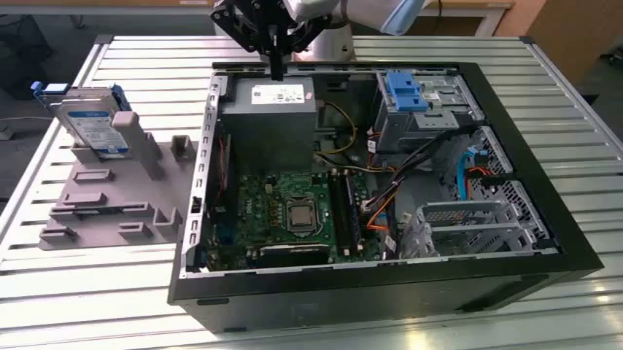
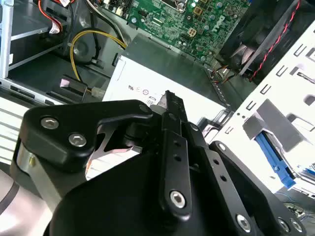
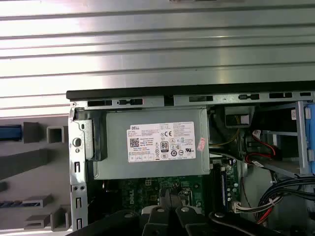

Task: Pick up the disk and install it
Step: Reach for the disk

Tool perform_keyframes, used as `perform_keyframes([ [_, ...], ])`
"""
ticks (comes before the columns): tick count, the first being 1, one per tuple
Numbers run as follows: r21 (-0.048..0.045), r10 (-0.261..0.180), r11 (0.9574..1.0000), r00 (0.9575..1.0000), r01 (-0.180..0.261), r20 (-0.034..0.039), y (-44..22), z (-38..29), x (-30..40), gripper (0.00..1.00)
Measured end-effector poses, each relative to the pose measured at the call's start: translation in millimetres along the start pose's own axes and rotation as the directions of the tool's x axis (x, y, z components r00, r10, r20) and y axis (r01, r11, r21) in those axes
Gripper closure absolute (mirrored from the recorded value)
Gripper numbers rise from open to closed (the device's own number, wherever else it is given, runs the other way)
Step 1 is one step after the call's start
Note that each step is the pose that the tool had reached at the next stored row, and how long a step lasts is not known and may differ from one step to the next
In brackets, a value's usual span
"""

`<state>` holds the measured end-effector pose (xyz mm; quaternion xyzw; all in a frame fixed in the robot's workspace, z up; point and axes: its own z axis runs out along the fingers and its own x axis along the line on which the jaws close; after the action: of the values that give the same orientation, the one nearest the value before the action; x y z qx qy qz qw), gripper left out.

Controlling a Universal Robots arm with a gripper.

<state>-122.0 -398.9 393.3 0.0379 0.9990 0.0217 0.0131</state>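
- The disk [image 1: 93,124] leans propped on the grey fixture [image 1: 102,215] outside the computer case [image 1: 370,302], long side running left to right.
- The gripper [image 1: 277,71] hovers over the power supply [image 1: 268,109], clenched on nothing; the disk sits well apart toward the exterior view's left.

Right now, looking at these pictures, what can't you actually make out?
- Exterior view: part of the disk is hidden behind a post of the grey holder that it leans in.
- Exterior view: the arm above the gripper is cut off by the top edge.
- Second wrist view: the gripper's own body covers much of the sticker on the grey metal box.
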Motion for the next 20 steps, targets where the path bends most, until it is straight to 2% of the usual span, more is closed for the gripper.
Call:
perform_keyframes([
  [7, 0.0, 0.0, 1.0, 1.0, 0.0, 0.0, 0.0, 0.0, 0.1, 0.89],
  [16, 0.0, 0.0, 1.0, 1.0, 0.0, 0.0, 0.0, -0.2, 9.8, 0.89],
  [20, 0.0, 0.0, 1.0, 1.0, 0.0, 0.0, 0.0, -0.2, 10.1, 0.89],
])
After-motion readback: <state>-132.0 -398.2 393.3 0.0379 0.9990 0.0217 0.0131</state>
